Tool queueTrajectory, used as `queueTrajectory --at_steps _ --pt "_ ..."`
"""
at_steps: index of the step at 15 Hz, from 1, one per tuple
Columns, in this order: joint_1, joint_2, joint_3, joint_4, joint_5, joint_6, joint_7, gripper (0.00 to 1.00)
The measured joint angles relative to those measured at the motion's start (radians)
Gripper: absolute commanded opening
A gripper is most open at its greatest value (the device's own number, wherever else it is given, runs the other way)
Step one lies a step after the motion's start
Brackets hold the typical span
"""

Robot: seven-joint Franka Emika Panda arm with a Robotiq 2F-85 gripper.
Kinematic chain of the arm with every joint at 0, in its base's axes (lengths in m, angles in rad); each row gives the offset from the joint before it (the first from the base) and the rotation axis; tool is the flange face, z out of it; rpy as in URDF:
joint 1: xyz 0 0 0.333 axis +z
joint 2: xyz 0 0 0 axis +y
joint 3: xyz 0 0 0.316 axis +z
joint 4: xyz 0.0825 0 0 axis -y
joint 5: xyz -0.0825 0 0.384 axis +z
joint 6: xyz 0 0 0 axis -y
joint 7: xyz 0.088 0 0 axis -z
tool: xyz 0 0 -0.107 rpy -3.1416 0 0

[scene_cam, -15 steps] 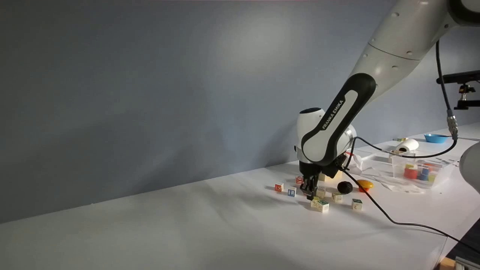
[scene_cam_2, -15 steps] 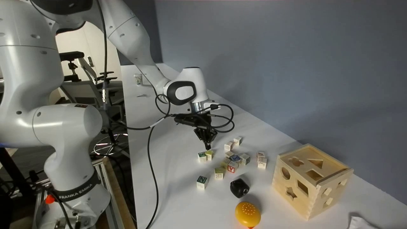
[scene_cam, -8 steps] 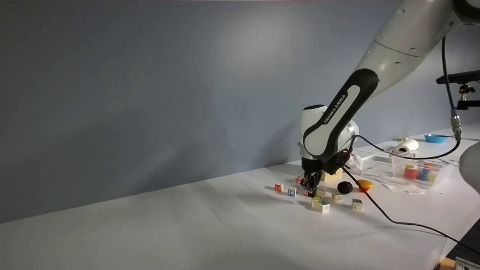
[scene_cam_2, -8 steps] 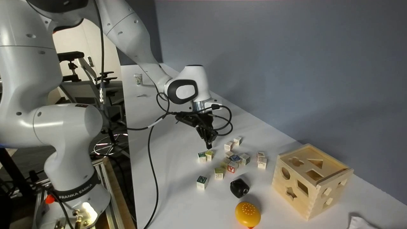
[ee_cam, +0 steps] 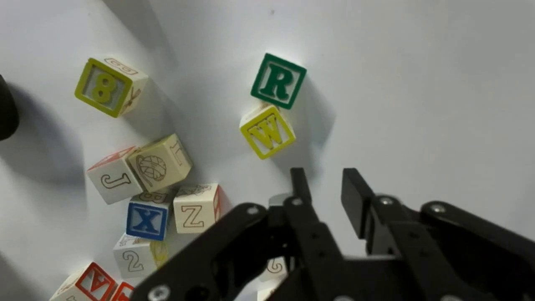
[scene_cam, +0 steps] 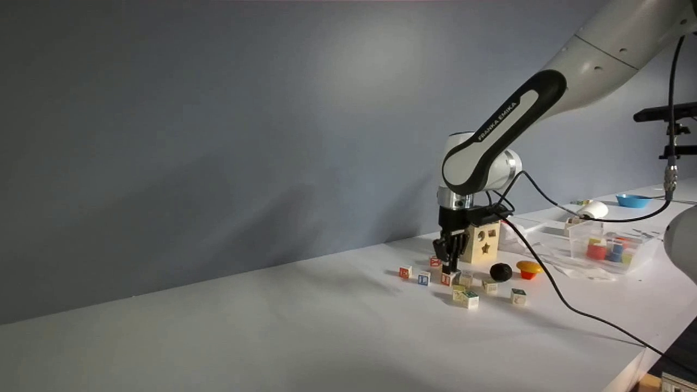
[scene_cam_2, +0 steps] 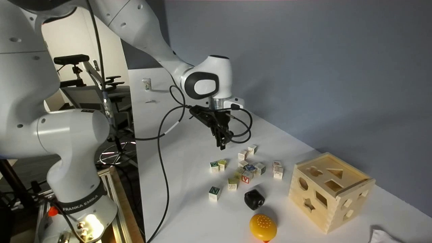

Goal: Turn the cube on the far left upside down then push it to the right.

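Several small cream letter cubes lie on the table, and I cannot tell which is meant as far left. A green R cube (ee_cam: 278, 81) touches or nearly touches a yellow W cube (ee_cam: 268, 132) in the wrist view. They also show in an exterior view, as the R cube (scene_cam_2: 214, 166) and the W cube (scene_cam_2: 221, 164). A red-marked cube (scene_cam: 405, 271) is leftmost in an exterior view. My gripper (ee_cam: 322, 175) is partly open with nothing between its fingers. It hangs above the table, beyond the W cube, in an exterior view (scene_cam_2: 221, 147).
A green N cube (scene_cam_2: 214, 194) stands apart nearest the robot base. A cluster with a blue X cube (ee_cam: 146, 220) lies beside the gripper. A black piece (scene_cam_2: 254, 199), a yellow piece (scene_cam_2: 263, 227) and the wooden box (scene_cam_2: 330, 192) stand farther off. A wall runs along the table.
My gripper has lifted up and away from the R and W cubes, and the arm has drawn upward. The fingers now hang higher. The cubes show little or no movement.
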Motion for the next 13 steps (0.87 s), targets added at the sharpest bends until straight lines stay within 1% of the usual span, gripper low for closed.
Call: queueTrajectory --at_steps 1,3,5,6,9,10,11,12,13 --pt "0.002 -0.017 0.0 0.021 -0.006 -0.026 0.012 0.66" --pt "-0.07 -0.029 0.079 0.068 -0.016 -0.086 0.038 0.81" --pt "-0.07 -0.049 0.085 0.117 -0.064 -0.159 0.094 0.95" --pt "-0.071 -0.061 0.09 0.143 -0.093 -0.202 0.124 0.99" --pt "-0.087 -0.101 0.121 0.214 -0.165 -0.348 0.194 1.0" --pt "-0.131 -0.108 0.172 0.231 -0.163 -0.402 0.195 1.0" --pt "-0.208 -0.105 0.253 0.237 -0.152 -0.413 0.189 1.0" --pt "-0.264 -0.098 0.306 0.236 -0.145 -0.411 0.185 1.0" --pt "-0.292 -0.089 0.33 0.234 -0.141 -0.41 0.181 1.0"
